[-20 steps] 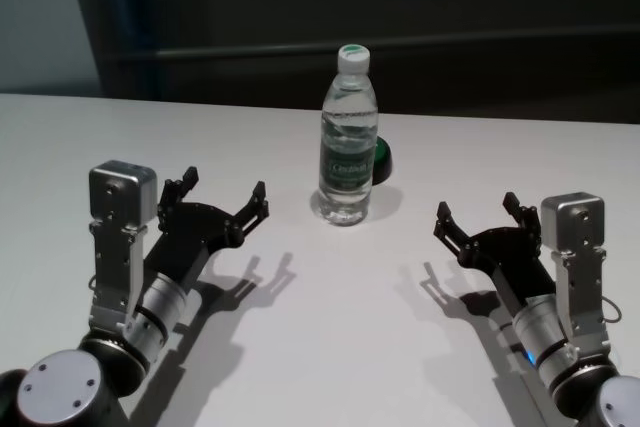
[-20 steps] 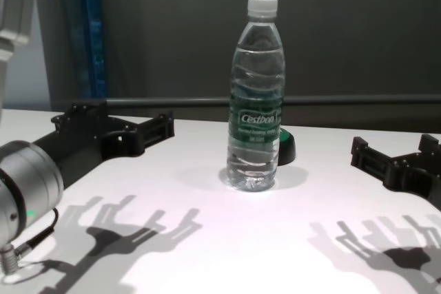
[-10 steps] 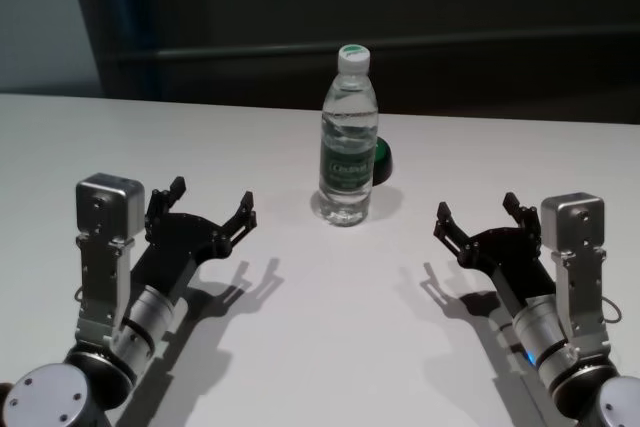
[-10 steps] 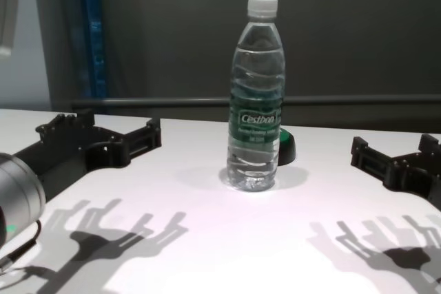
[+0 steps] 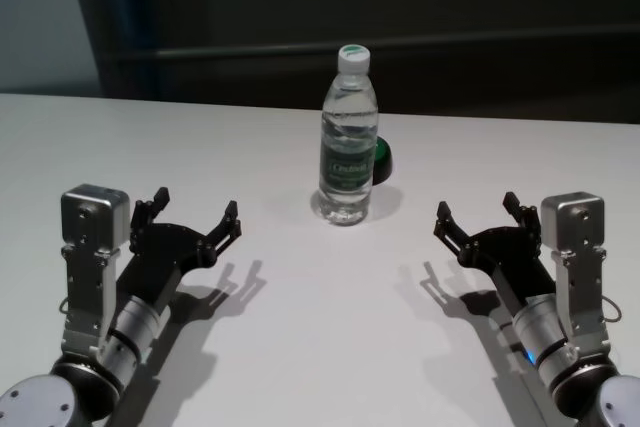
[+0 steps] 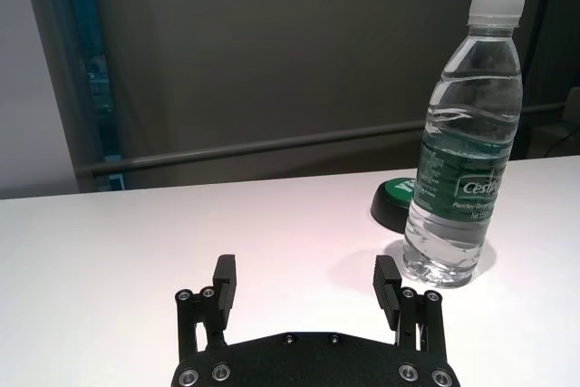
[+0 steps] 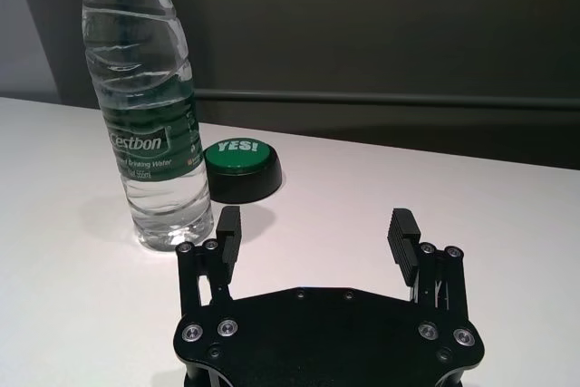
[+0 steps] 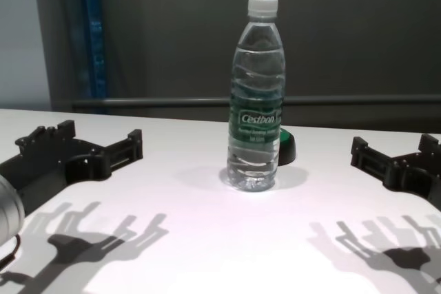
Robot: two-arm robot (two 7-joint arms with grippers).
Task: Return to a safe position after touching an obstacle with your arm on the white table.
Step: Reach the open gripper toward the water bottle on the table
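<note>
One Cestbon water bottle (image 5: 348, 137) stands upright on the white table (image 5: 320, 347), one green-topped black button (image 5: 381, 160) just behind it, between two empty, open-jawed grippers, left gripper (image 5: 186, 218) and right gripper (image 5: 478, 212).

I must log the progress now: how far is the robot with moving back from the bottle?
Looks done: left gripper is open and apart from the upright bottle. In hand: nothing held; it hangs low over the table. Right gripper is open, parked right. Left: perhaps settling in its rest pose.

White matte counter (image 5: 300, 347). Clear water bottle (image 5: 348, 142) upright near centre, standing directly on it. Low black puck (image 5: 381, 160) with green top just beside the bottle, at its 2 o'clock.
</note>
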